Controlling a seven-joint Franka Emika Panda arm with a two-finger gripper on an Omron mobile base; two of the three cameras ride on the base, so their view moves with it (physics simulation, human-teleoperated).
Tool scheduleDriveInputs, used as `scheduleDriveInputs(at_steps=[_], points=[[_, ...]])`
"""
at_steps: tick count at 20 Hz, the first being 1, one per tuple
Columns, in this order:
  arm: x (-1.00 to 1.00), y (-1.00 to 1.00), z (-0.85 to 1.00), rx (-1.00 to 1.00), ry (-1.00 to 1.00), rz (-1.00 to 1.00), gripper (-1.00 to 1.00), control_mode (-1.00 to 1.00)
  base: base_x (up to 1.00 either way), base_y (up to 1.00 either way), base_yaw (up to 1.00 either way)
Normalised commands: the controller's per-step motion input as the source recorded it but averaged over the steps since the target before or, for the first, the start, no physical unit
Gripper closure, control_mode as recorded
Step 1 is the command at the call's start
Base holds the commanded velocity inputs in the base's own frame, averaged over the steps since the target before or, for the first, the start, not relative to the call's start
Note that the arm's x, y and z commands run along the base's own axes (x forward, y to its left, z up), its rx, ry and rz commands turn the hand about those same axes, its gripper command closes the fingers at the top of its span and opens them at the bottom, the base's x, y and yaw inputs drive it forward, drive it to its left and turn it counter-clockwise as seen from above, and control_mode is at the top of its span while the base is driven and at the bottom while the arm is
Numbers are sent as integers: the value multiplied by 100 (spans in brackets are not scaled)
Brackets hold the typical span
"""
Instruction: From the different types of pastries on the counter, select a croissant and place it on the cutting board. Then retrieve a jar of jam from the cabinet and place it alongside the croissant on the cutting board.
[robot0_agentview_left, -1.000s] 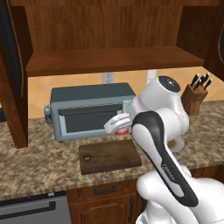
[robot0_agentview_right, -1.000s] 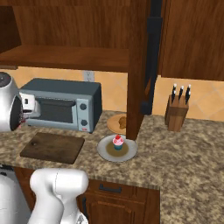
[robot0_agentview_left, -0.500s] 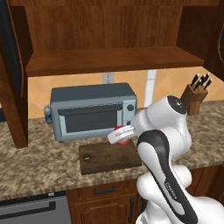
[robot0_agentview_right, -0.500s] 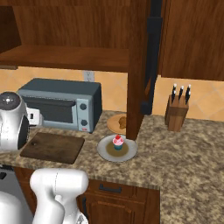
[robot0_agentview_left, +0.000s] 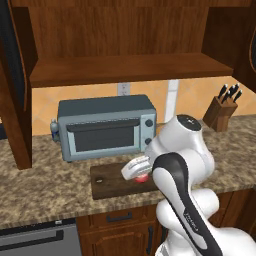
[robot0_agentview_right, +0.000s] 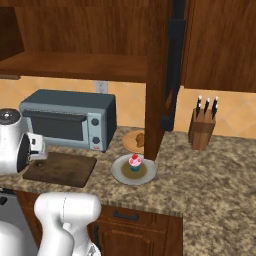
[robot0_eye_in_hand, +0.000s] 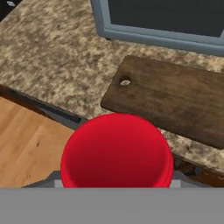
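Observation:
My gripper (robot0_agentview_left: 136, 170) is shut on the jar of jam (robot0_agentview_left: 142, 178), a small red jar held well above the counter, in front of the dark cutting board (robot0_agentview_left: 111, 181). In the hand view the jar's red lid (robot0_eye_in_hand: 116, 153) looms at the bottom, and the cutting board (robot0_eye_in_hand: 175, 94) with its round hole lies beyond it. From the right, the gripper (robot0_agentview_right: 36, 148) hangs at the board's (robot0_agentview_right: 60, 167) left end. The croissant (robot0_agentview_right: 139, 139) lies on a plate on the counter (robot0_agentview_right: 210, 170), partly hidden by a door edge. The pink-frosted cupcake (robot0_agentview_right: 134, 162) stands on a grey plate.
A grey toaster oven (robot0_agentview_left: 105, 127) stands right behind the board. The cabinet shelf (robot0_agentview_left: 125, 65) runs above it. An open cabinet door (robot0_agentview_right: 160, 75) hangs down near the pastries. A knife block (robot0_agentview_right: 202, 127) stands at the right. Drawer fronts lie below the counter edge.
The arm has come down and toward the counter's front with the jar, from the toaster oven's door height to a point still well above the counter, in front of the cutting board.

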Motion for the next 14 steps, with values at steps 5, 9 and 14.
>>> scheduleDriveInputs(at_steps=[5, 9, 14], points=[[20, 2, -3, 2, 2, 0, 100, -100, 0, 0, 0], [44, -5, -16, 2, 6, -1, 100, -100, 0, 0, 0], [-4, 0, -50, 0, 12, 0, 100, -100, 0, 0, 0]])
